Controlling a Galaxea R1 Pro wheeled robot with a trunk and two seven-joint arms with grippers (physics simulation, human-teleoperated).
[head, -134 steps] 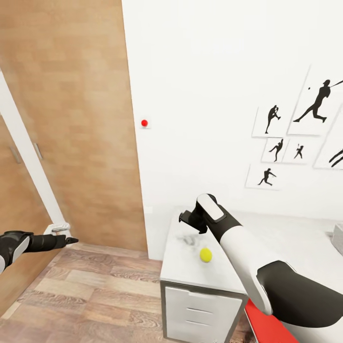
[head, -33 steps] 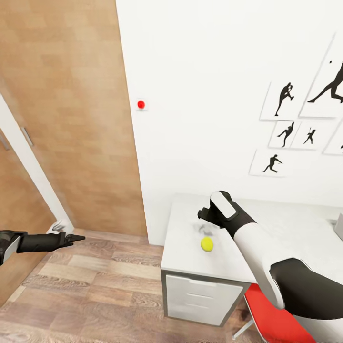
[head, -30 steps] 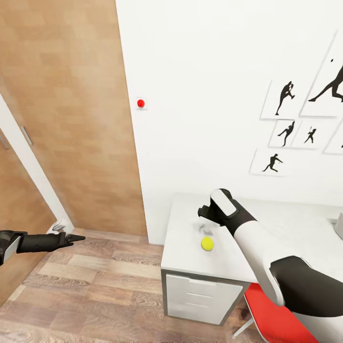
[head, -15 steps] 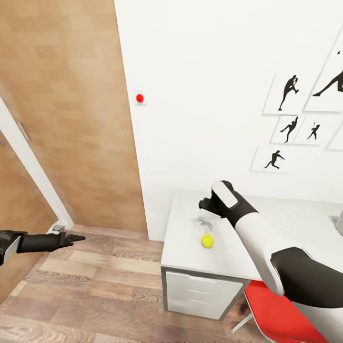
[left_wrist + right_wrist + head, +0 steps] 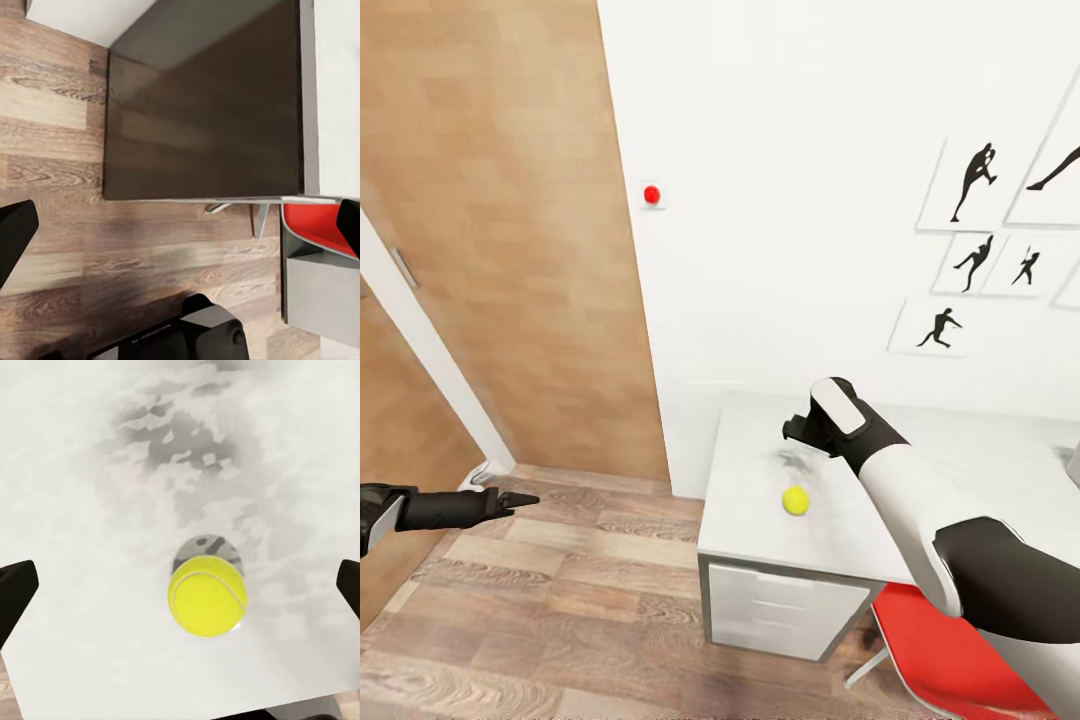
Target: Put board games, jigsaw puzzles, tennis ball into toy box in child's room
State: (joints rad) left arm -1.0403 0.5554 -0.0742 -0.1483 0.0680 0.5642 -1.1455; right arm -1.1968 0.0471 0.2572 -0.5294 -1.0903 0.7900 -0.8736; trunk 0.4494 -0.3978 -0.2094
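One tennis ball (image 5: 795,500) rests on the table (image 5: 760,535), directly below the right gripper (image 5: 800,432), whose fingers (image 5: 15,592) are spread wide above it. Off over the floor (image 5: 560,590), the left gripper (image 5: 520,499) is wide open.

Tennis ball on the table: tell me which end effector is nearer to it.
Right. The right end effector hovers open just above and behind the tennis ball on the table. The left end effector is far off over the wooden floor.
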